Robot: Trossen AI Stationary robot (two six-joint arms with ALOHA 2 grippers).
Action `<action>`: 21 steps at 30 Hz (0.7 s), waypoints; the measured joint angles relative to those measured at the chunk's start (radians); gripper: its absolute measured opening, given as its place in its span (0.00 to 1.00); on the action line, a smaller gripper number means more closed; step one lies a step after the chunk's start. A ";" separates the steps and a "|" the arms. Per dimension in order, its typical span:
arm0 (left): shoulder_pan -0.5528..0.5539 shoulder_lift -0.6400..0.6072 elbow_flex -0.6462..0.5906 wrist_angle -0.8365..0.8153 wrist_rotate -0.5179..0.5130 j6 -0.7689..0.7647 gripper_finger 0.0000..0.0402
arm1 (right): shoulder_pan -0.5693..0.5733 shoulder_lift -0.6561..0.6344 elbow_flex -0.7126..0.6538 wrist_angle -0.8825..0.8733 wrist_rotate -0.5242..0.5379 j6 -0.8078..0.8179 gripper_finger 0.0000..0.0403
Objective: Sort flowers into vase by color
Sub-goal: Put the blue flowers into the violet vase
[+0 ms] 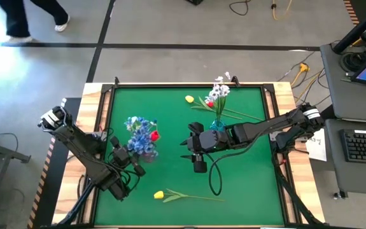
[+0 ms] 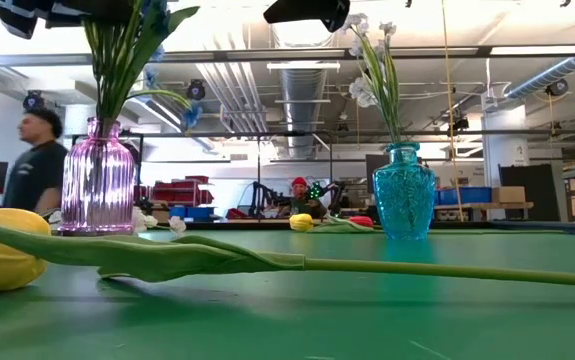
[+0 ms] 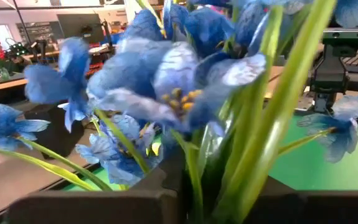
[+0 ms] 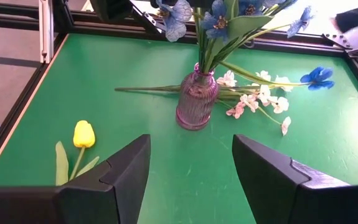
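Right up against the low camera there's a yellow tulip (image 2: 2,248) lying flat on the green table (image 1: 246,191), its stem running off toward the right arm's side. From above, it sits near the front edge, well apart from both vases.

Behind it on the left arm's side stands the pink ribbed vase (image 2: 98,178) with the blue flowers (image 1: 139,130) in it. A red bud (image 1: 154,135) shows just beside the blue cluster from above; can't tell whether it's in the vase or not. The left pincer (image 1: 133,166) is right by that bunch, and its wrist cam is stuffed with blue petals and green stems running between its fingers. Whether it's actually clamping those stems or just barely apart, I honestly cannot tell.

The teal vase (image 2: 403,190) is upright further back with white flowers (image 1: 221,89) in it. A second yellow tulip (image 1: 189,98) and a red tulip (image 1: 211,102) lie on the table next to it. A few loose white blossoms (image 4: 259,96) are lying on the table beside the pink vase.

The right pincer (image 1: 196,151) hangs over the middle of the table, fingers spread fairly wide with nothing between them.

Person in a dark shirt (image 2: 35,165) in the room behind.
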 joint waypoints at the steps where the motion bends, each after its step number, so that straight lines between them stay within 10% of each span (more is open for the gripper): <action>1: 0.000 0.000 0.000 0.000 0.000 0.004 0.14 | 0.000 0.000 0.000 0.000 0.000 0.000 0.54; 21: -0.010 -0.073 0.119 -0.085 0.286 0.210 0.55 | 0.000 0.000 0.000 0.000 0.000 0.008 0.54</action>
